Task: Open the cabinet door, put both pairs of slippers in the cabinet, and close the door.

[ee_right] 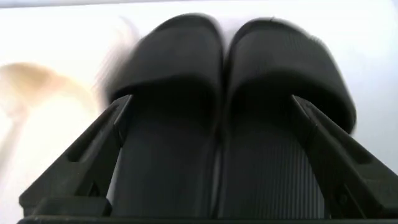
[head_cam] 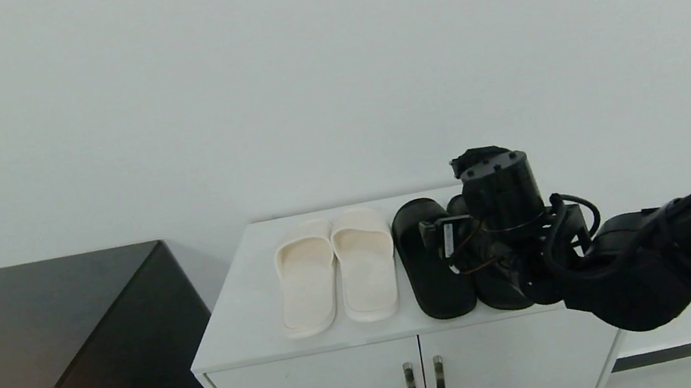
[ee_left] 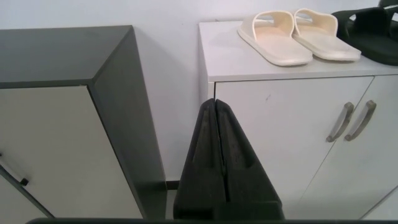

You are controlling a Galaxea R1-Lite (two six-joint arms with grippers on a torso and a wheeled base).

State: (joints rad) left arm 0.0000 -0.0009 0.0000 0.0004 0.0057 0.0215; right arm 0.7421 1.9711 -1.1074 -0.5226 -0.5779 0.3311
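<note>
Head view: two cream slippers, two black slippers (four); right fingers apart, left fingers together.

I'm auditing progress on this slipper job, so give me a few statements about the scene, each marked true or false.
1. The cabinet doors are both shut. True.
2. The cream slippers are inside the cabinet. False: they lie on the cabinet top, beside the black slippers.
3. The right gripper is open, with one finger at each outer side of the black slippers. True.
4. The left gripper holds a slipper. False: it is shut on nothing, low in front of the cabinet.
</note>
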